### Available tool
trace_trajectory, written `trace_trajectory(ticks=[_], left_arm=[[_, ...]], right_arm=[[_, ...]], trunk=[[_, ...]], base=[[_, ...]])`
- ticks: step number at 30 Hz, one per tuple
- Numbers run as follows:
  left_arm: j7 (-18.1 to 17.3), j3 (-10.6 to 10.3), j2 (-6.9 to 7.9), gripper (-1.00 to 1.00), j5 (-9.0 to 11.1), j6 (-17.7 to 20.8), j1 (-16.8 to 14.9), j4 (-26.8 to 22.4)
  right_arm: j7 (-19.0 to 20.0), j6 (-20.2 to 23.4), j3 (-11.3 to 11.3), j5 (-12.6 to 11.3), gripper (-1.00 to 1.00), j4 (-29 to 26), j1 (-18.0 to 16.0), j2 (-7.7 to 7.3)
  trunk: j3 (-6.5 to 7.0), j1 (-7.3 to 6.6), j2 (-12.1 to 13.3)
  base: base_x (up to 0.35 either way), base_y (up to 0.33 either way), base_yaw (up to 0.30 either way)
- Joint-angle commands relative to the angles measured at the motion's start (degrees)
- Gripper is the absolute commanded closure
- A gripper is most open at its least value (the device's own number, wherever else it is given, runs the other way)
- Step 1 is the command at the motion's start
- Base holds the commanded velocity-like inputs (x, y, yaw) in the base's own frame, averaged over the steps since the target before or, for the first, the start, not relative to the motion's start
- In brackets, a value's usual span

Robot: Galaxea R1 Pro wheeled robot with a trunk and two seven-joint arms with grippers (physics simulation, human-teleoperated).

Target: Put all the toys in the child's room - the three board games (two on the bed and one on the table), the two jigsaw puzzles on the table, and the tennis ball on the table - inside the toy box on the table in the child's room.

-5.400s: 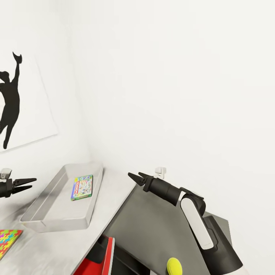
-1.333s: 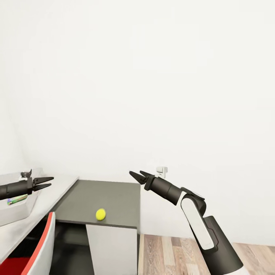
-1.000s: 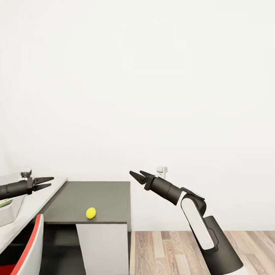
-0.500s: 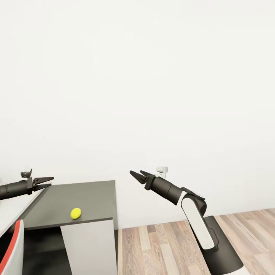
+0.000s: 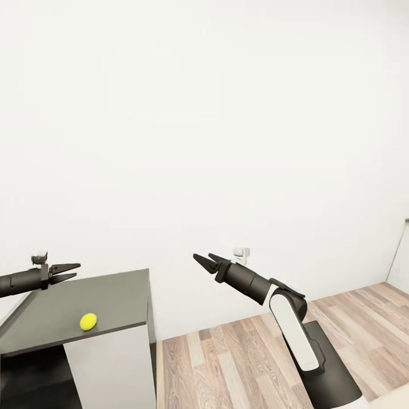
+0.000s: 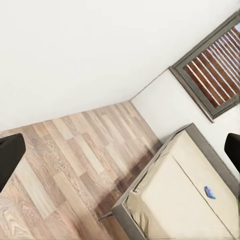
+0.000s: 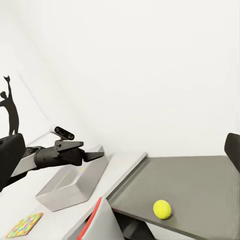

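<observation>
The tennis ball [image 5: 88, 321] lies on the dark grey lower end unit [image 5: 113, 295] of the table, and it also shows in the right wrist view as the yellow-green ball [image 7: 161, 209]. My left gripper [image 5: 71, 271] hangs open and empty above the unit's far left; the ball sits below it, a little to its right. My right gripper [image 5: 203, 261] is open in mid-air, right of the unit. The right wrist view takes in the grey toy box [image 7: 75, 182], a jigsaw puzzle [image 7: 25, 225] and the left gripper [image 7: 95, 154]. A small blue board game [image 6: 210, 192] lies on the bed [image 6: 170, 200].
Wood-plank floor [image 5: 244, 352] stretches to the right of the end unit below a bare white wall. A red and white chair [image 7: 100, 220] stands by the table. A grey-framed window [image 6: 212, 70] is set in the wall above the bed. A black silhouette picture [image 7: 10, 107] hangs near the toy box.
The head view has swung to the right: the toy box, pale table top and red chair have slid out at the left, and floor has come in. The right arm nearly keeps its pose; the left gripper has moved a little to the right, further into view.
</observation>
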Motion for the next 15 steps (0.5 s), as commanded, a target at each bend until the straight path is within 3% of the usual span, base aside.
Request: trace_trajectory(ticks=[1,15], left_arm=[[-0.2,0.4,0.01,-1.00,-0.3,0.6,0.0,0.0],[-0.2,0.3,-0.05,-1.00,-0.3,0.6,0.0,0.0]], right_arm=[[0.0,0.4,-0.1,-0.3,-1.00,0.0,-0.1,0.03],[0.0,0.4,-0.1,-0.4,-1.00,0.1,-0.1,0.05]], trunk=[[-0.07,0.00,-0.1],[0.34,0.00,-0.1]], base=[[-0.131,-0.035,-0.280],[-0.129,-0.080,-0.280]])
